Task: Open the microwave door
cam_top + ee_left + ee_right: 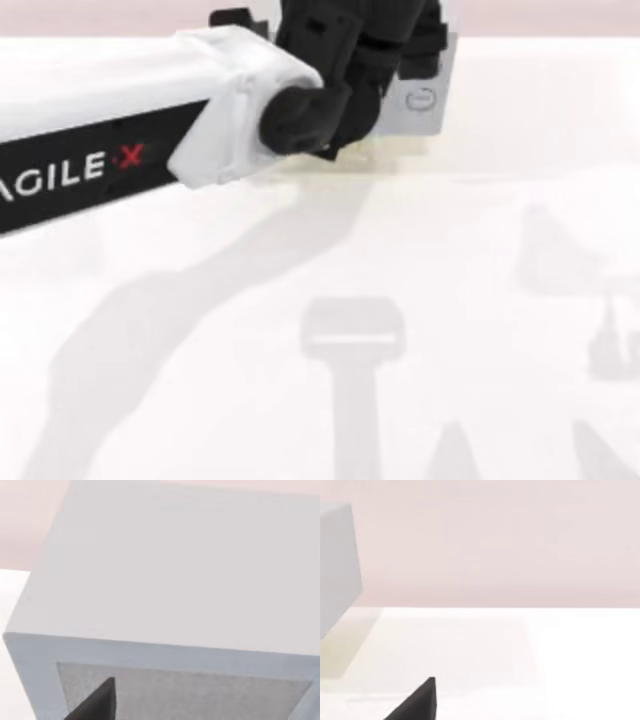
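The light-grey microwave [175, 570] fills the left wrist view from above and in front; in the top view only its knob panel [422, 100] shows past my left arm. The microwave door [200, 695], grey-framed with a speckled mesh window, lies flat against the front, shut. My left gripper [365, 70] hovers in front of and above the door, open; one dark fingertip [100, 702] shows before the window's edge, apart from it. My right gripper [462, 702] is parked off to the side, open, holding nothing, with the microwave's side [337, 565] far off.
The pale table [480, 300] stretches in front of the microwave, carrying only arm shadows. My left arm's white link [120, 120] crosses the top view's upper left. A pink wall [495, 540] stands behind the table.
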